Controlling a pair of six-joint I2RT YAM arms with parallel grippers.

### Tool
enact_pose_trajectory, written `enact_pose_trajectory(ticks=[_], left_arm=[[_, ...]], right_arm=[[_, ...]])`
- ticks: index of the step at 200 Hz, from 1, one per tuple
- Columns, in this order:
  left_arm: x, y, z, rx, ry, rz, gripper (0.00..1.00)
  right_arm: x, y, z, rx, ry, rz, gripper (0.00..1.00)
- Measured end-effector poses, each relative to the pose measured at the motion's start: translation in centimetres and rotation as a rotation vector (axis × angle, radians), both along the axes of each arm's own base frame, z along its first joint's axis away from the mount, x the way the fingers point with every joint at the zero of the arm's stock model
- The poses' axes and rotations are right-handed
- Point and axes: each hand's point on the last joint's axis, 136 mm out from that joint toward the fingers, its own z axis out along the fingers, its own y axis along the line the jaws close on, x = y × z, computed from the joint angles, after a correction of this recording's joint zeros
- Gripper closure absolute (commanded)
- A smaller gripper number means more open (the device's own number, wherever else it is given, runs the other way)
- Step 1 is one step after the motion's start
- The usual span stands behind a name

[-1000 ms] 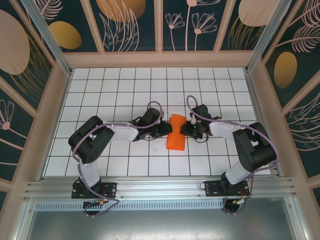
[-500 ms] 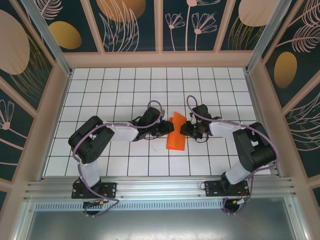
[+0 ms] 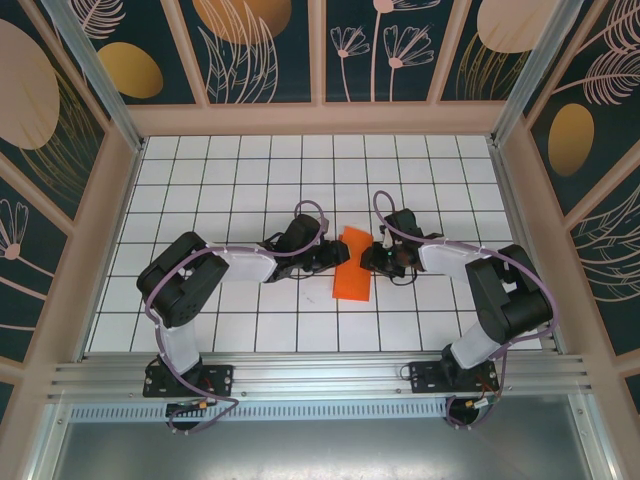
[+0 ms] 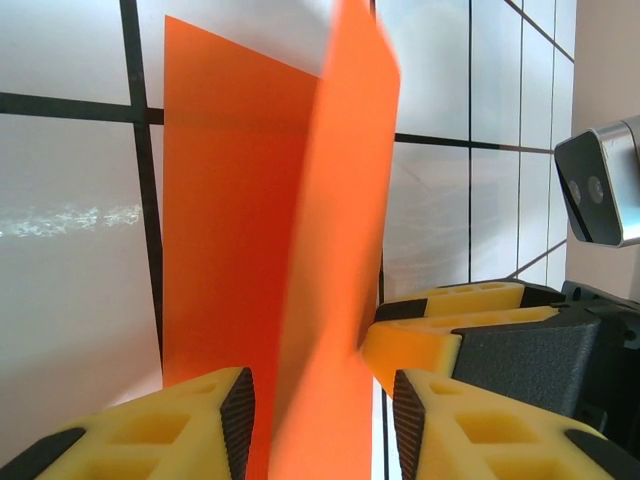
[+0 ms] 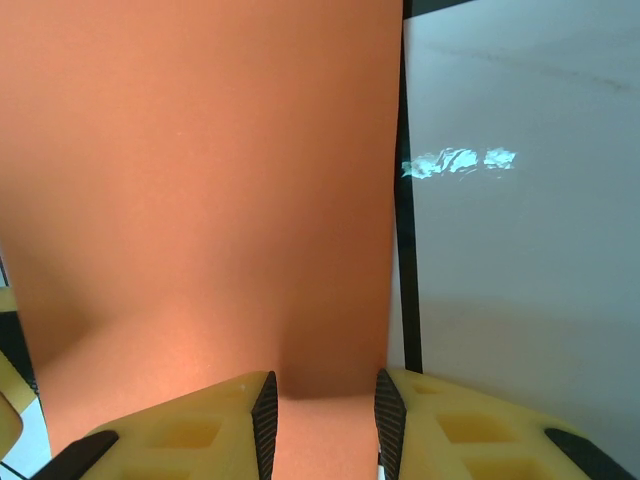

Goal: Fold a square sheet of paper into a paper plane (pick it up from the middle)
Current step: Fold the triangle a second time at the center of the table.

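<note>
Here, left fingers (image 4: 150, 425) parted around upright orange paper (image 4: 235, 220), right fingers (image 5: 470, 425) half-closed, grip unclear.

Creased orange sheet of paper (image 3: 352, 265), one flap raised

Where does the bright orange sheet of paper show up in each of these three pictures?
Top external: the bright orange sheet of paper lies at the picture's centre.
Left wrist: the paper is central, one flap standing up.
Right wrist: the paper covers left and middle.
Shared landmark: the white table with black grid lines.
</note>
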Motion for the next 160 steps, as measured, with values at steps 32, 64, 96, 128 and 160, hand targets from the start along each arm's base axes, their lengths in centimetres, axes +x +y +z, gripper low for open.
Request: enact_pose_trajectory(ticks=[32, 64, 96, 128, 160], left_arm=[[0.1, 0.0, 0.1, -0.005, -0.001, 0.001, 0.63], [0.0, -0.2, 0.0, -0.017, 0.006, -0.006, 0.72], [-0.2, -0.4, -0.5, -0.022, 0.024, -0.011, 0.86], [0.0, -0.6, -0.3, -0.04, 0.028, -0.003, 0.96], [-0.3, 0.0, -0.5, -0.047, 0.048, 0.029, 0.98]], right_arm=[[0.0, 0.0, 0.0, 0.0, 0.0, 0.0, 0.65], [0.0, 0.0, 0.0, 0.001, 0.0, 0.001, 0.65], [0.0, 0.1, 0.1, 0.006, -0.001, 0.003, 0.64], [0.2, 0.4, 1.8, 0.032, -0.05, 0.015, 0.52], [0.1, 0.9, 6.3, 0.082, -0.217, 0.051, 0.42]])
